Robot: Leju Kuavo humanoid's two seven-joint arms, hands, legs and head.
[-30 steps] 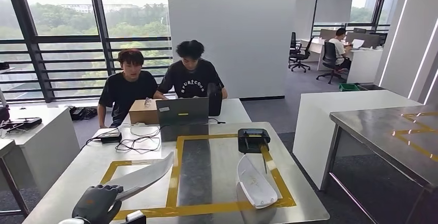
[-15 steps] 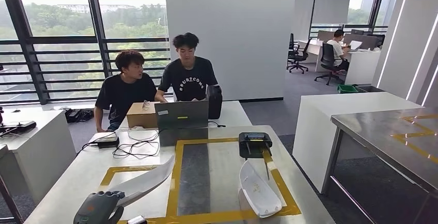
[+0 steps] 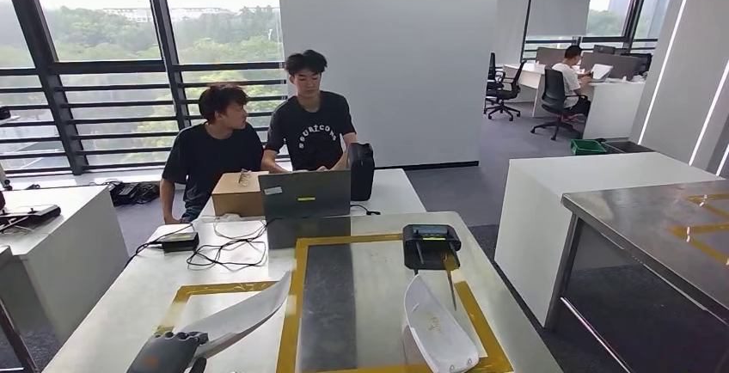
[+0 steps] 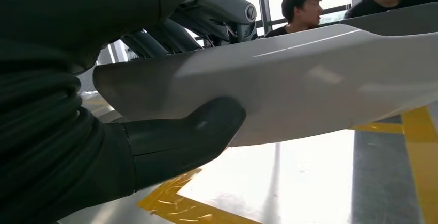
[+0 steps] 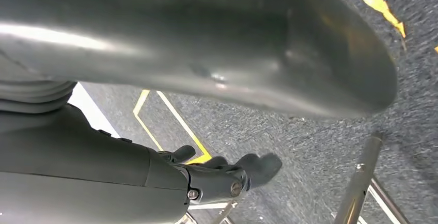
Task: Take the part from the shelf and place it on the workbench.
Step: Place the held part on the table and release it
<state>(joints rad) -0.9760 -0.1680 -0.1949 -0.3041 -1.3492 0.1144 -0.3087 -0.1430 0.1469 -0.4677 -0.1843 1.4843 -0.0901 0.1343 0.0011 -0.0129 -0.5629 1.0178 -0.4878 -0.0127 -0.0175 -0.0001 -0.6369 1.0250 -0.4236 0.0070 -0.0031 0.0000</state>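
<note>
**Our left hand holds a white part over the workbench**

We stand at a big shiny workbench [image 3: 129, 300] with yellow tape [image 3: 297, 304] making boxes on its top. Behind it, two people [image 3: 309, 128] in black shirts sit at a white desk with a laptop [image 3: 303, 194] and a brown box [image 3: 235, 193]. A metal table [image 3: 653, 227] stands off to our right.

Our left hand [image 3: 168, 351] is low at the near edge of the workbench. It grips one end of a long, curved white part [image 3: 245, 314]. In the left wrist view, the thick thumb [image 4: 186, 136] presses under the part [image 4: 289, 87] and the darker fingers [image 4: 206, 17] wrap over the top. The part points up and away from us, above the left yellow box.

A second white part [image 3: 438, 330] lies on the workbench to the right, inside the tape. A small black device [image 3: 430, 244] sits just behind it.

Our right hand [image 5: 217, 175] hangs over the grey floor. Its fingers are partly curled, and it is holding nothing.
</note>
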